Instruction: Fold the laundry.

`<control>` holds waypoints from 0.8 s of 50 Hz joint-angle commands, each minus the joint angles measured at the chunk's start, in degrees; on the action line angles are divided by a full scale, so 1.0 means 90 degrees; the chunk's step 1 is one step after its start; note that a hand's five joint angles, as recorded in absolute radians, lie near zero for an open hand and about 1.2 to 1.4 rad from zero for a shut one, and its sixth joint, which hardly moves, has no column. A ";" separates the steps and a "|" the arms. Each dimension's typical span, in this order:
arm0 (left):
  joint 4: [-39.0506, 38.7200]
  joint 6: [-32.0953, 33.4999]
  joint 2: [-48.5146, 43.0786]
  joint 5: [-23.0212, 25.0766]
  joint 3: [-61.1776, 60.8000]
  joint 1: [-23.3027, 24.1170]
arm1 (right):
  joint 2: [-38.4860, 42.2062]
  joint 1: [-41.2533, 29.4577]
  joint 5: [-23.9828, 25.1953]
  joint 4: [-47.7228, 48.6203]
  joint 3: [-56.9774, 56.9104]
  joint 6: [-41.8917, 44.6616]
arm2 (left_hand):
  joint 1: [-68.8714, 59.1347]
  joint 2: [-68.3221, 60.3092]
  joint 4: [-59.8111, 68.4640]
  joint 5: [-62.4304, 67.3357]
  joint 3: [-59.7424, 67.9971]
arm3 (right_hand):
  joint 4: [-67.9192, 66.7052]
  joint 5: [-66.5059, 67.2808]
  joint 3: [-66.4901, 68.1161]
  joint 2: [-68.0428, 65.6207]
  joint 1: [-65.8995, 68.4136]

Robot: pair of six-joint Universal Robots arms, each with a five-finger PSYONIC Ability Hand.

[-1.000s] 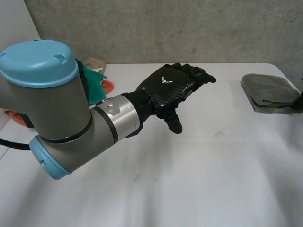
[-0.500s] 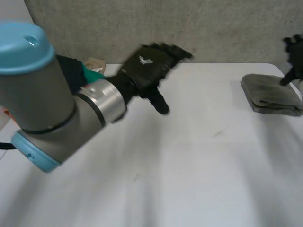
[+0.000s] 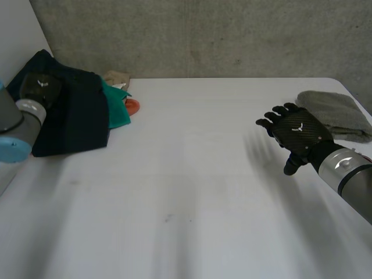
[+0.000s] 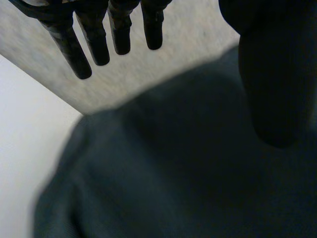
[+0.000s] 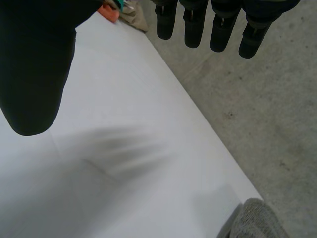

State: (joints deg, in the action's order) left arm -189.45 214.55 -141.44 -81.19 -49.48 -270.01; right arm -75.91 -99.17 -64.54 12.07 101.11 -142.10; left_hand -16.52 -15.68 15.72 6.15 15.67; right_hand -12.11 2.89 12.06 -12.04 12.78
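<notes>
A dark navy garment [image 3: 72, 116] lies heaped at the table's far left, over a teal cloth [image 3: 118, 104]. My left hand [image 3: 40, 86] hovers over the heap's left part. In the left wrist view its fingers [image 4: 94, 42] are straight and its thumb is spread, with the dark garment [image 4: 173, 173] under the palm and nothing gripped. My right hand [image 3: 297, 133] is open above the table at the right, next to a folded grey towel [image 3: 336, 111]. In the right wrist view the fingers [image 5: 190, 25] are straight and the grey towel [image 5: 257, 220] lies apart from them.
The white table [image 3: 192, 186] runs back to a concrete wall. An orange item [image 3: 132, 106] and a beige cloth [image 3: 116, 77] lie beside the heap. The orange item [image 5: 106, 12] appears far beyond my right hand's fingertips.
My left arm has swung from the table's middle to the far left, over the dark heap. My right hand has come in from the right edge to just left of the towel.
</notes>
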 commanded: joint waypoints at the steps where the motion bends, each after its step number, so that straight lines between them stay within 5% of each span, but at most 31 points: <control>1: -0.0044 -0.0011 -0.1189 0.0379 0.1044 -0.0156 | 0.0026 0.0043 0.0003 0.0065 0.0182 -0.0012 | -0.7039 -0.7131 0.7128 0.7079 0.7132 | 0.0235 -0.0321 -0.0229 0.0227 -0.0309; 8: -0.0326 -0.0235 -0.0148 -0.0440 0.0587 0.0399 | -0.0013 0.0062 -0.0026 0.0065 0.0240 -0.0012 | -0.7054 -0.7146 0.7143 0.7094 0.7147 | 0.0235 -0.0321 -0.0229 0.0227 -0.0309; 14: -0.0844 -0.0674 0.1318 -0.0500 -0.0410 0.1054 | -0.0052 0.0062 -0.0114 0.0065 0.0240 -0.0012 | -0.7054 -0.7146 0.7143 0.7094 0.7147 | 0.0235 -0.0321 -0.0229 0.0227 -0.0309; 24: -0.0972 -0.3026 0.3165 -0.0237 -0.1435 0.2811 | -0.0237 0.0082 -0.0426 0.0094 0.0231 -0.0119 | -0.7054 -0.7146 0.7143 0.7094 0.7147 | 0.0235 -0.0321 -0.0229 0.0227 -0.0309; 37: -0.0894 -0.3419 0.1732 -0.0188 -0.1895 0.4610 | -0.0374 0.0579 -0.0798 0.0152 0.0201 -0.0587 | -0.7054 -0.7146 0.7143 0.7094 0.7147 | 0.0235 -0.0321 -0.0229 0.0227 -0.0309; 39: -0.0767 -0.3390 0.1565 -0.0168 -0.1963 0.4678 | -0.0364 0.0619 -0.0798 0.0152 0.0201 -0.0627 | -0.1714 -0.1807 0.1803 0.1755 0.1808 | 0.0235 -0.0321 -0.0229 0.0227 -0.0309; 40: -0.0718 -0.3380 0.1545 -0.0168 -0.1983 0.4678 | -0.0364 0.0638 -0.0798 0.0152 0.0201 -0.0637 | -0.0675 -0.0767 0.0764 0.0715 0.0768 | 0.0235 -0.0321 -0.0229 0.0227 -0.0309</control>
State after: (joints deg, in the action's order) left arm -197.55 183.52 -122.14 -82.76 -66.70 -230.19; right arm -79.32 -94.92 -71.75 13.34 103.01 -146.05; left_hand -51.80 -54.17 55.65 44.74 55.18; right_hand -12.11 2.88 12.06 -12.04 12.78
